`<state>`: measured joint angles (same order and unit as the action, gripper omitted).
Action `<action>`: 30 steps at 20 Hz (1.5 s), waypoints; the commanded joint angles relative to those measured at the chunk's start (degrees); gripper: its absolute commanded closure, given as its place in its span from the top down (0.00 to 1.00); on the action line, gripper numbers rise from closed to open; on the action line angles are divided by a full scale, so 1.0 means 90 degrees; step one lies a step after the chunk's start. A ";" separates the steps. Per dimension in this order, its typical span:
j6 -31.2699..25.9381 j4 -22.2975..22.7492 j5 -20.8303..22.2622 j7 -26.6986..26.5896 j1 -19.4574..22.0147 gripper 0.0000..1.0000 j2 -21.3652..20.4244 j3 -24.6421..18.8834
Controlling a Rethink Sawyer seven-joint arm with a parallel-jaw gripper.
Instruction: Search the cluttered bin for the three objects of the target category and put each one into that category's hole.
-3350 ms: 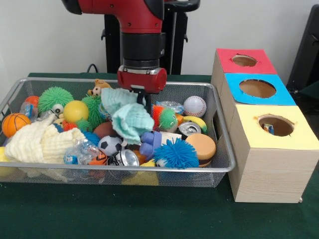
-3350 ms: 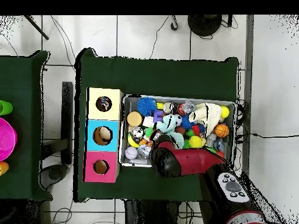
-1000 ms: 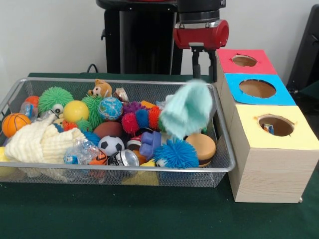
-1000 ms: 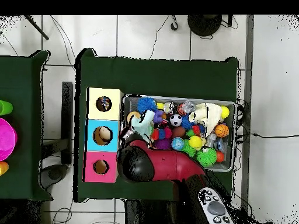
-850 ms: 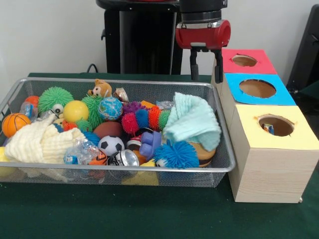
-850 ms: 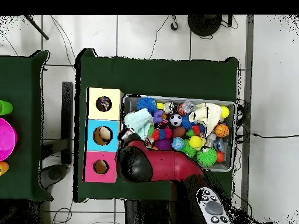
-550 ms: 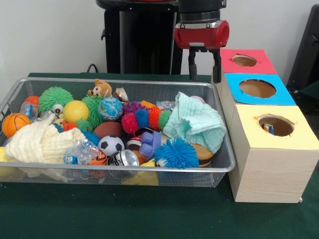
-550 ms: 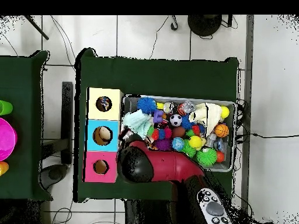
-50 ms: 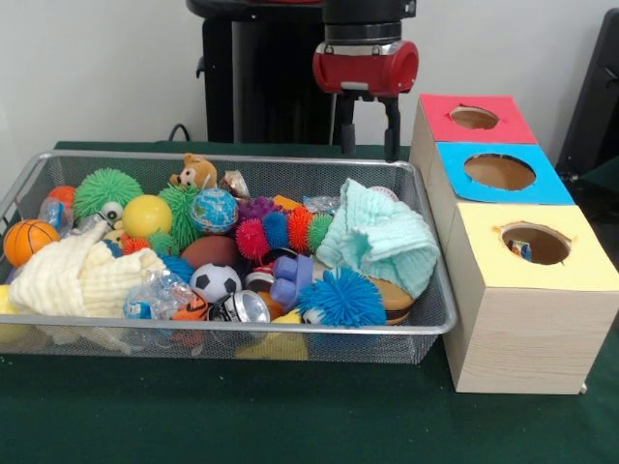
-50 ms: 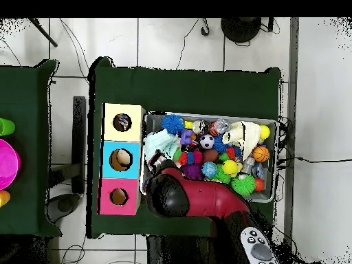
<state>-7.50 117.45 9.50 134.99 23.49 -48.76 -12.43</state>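
The gripper hangs at the upper centre of the front view, above the bin's back rim, its two fingers apart and empty. Below it, at the right end of the bin, a mint cloth lies crumpled over a tan disc, just beside a blue spiky ball. A cream cloth fills the lower left of the bin, with an orange basketball at its left and a soccer ball toward the middle. To the right of the bin stands a wooden box with three holes: red at top, blue in the middle, yellow nearest the bottom. Something small shows inside the yellow hole. In the overhead view the arm covers the lower left part of the bin, and the mint cloth sits at the bin's left end, next to the holes.
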 commanded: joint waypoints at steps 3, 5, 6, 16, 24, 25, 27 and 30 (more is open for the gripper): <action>-0.0578 -0.0207 0.0699 -0.0378 0.0378 1.00 -0.0128 0.0460; -0.0554 -0.0327 0.0828 -0.0417 0.0413 1.00 -0.0084 0.0525; -0.0544 -0.0402 0.0890 -0.0452 0.0444 1.00 -0.0049 0.0534; -0.0748 -0.1234 0.1513 -0.0909 0.0947 1.00 0.0166 0.0341; -0.0893 -0.1799 0.1978 -0.1195 0.1313 1.00 0.0327 0.0044; -0.0859 -0.1891 0.2047 -0.1186 0.1321 1.00 0.0380 0.0033; -0.0853 -0.2042 0.2167 -0.1247 0.1413 1.00 0.0470 -0.0085; -0.0903 -0.2245 0.2322 -0.1367 0.1551 1.00 0.0586 -0.0274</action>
<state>-8.23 104.86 25.42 134.99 35.22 -46.72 -8.67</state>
